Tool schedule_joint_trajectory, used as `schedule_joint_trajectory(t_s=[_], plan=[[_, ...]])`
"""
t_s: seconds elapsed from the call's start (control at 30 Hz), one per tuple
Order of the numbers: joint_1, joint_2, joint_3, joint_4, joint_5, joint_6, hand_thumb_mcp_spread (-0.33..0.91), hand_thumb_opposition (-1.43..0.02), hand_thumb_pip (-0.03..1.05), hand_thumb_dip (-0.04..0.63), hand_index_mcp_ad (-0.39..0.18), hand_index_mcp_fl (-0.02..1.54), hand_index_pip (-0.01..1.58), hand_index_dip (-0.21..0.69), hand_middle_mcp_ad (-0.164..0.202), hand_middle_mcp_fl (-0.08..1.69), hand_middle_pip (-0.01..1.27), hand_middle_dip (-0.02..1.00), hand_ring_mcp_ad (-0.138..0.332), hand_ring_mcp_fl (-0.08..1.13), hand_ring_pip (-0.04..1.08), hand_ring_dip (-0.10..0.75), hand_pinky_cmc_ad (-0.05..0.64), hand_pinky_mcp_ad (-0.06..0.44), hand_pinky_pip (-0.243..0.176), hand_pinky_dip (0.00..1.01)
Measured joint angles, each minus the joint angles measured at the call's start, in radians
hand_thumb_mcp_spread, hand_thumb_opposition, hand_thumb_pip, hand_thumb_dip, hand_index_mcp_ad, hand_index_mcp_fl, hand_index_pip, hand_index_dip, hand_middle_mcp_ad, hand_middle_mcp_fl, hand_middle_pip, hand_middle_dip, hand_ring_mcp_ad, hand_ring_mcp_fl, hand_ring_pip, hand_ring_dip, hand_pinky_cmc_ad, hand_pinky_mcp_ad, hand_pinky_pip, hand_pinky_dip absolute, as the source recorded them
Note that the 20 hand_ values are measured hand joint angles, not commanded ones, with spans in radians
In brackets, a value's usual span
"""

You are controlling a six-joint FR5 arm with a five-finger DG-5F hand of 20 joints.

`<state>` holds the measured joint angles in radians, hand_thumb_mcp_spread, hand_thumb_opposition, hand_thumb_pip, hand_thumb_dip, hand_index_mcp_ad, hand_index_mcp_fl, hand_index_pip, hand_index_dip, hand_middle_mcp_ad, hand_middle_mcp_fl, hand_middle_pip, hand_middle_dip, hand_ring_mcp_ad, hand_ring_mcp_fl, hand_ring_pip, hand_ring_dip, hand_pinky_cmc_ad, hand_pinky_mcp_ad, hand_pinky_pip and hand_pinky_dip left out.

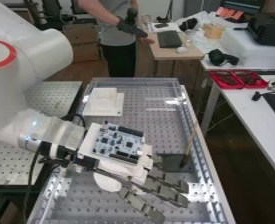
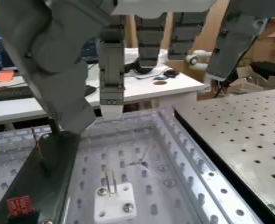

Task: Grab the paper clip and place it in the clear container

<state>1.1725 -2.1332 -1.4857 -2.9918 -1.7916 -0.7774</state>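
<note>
- High view: the bench point(image 1: 137, 92) ran up the middle; the hand point(image 1: 142, 205) was low centre, fingers spread, nearly straight.
- Wrist view: the clip point(image 2: 114, 183) stood upright on a white block point(image 2: 114, 204); it likely wanted a slow, level pinch.

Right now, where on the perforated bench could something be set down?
Likely between the stepped white block and the high view's right rail, beyond the dark plate. It looks crowded nearer, around the hand.
</note>
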Motion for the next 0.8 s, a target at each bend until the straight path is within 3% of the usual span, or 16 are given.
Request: schedule_joint_trajectory(t_s=[0.4,0.8], plan=[[-0.025,-0.053,0.024,0.010,-0.090,-0.048,0.37,-0.79,0.75,0.239,-0.120,0.17,1.51,0.049,0.061,0.05,0.12,0.14,0.103,0.00,0.08,0.075,0.330,0.288,-0.061,0.35],[-0.038,-0.087,0.024,0.076,-0.145,-0.080,0.37,-0.80,0.75,0.241,-0.136,0.17,1.53,0.051,0.063,0.05,0.12,0.16,0.103,0.00,0.08,0.082,0.330,0.288,-0.026,0.32]])
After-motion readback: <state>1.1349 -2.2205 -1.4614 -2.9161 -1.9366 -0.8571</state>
